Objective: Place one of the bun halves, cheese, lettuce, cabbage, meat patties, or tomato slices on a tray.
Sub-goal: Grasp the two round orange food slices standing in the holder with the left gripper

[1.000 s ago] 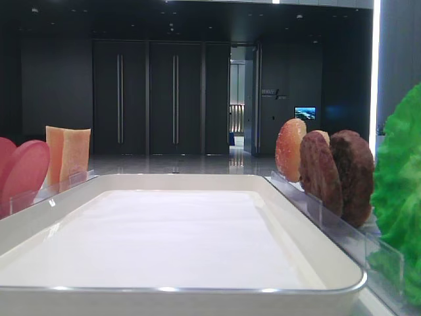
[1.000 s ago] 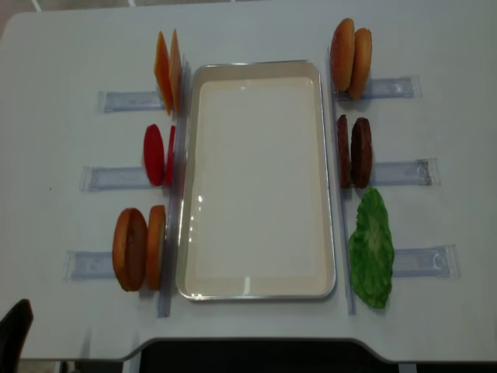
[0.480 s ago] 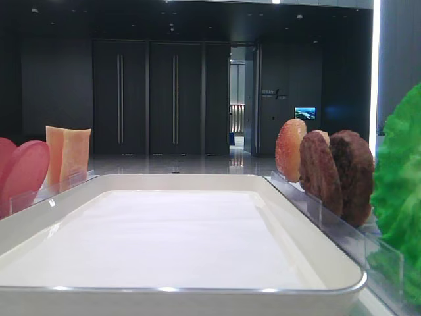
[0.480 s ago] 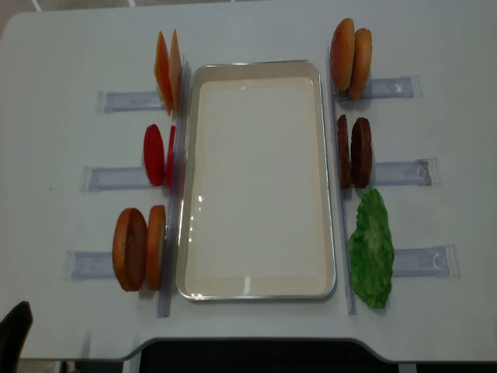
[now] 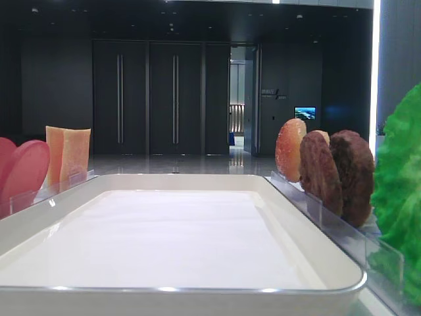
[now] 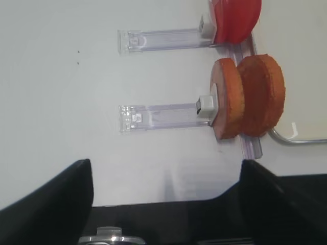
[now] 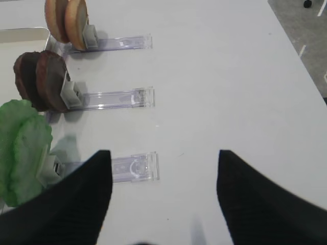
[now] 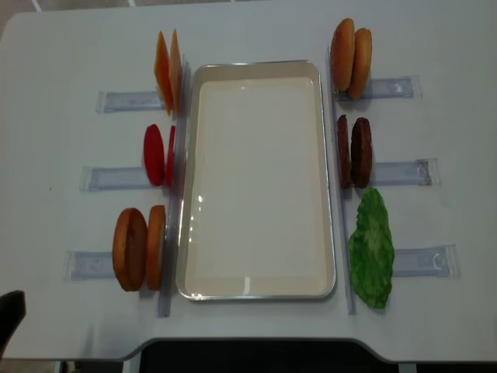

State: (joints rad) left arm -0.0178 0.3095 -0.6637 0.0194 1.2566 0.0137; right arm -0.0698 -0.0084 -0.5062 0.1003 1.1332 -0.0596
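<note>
Tray white, shiny rim. Left of tray: cheese pale orange, tomato slices red. Right of tray: meat patties dark brown, lettuce bright green.

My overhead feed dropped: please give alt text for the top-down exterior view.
An empty white tray lies mid-table. Left of it stand cheese, tomato slices and bun halves; right of it more buns, meat patties and lettuce.

No legible text is showing. A wall sign and a small screen are appearing in the background, too small to read.
</note>
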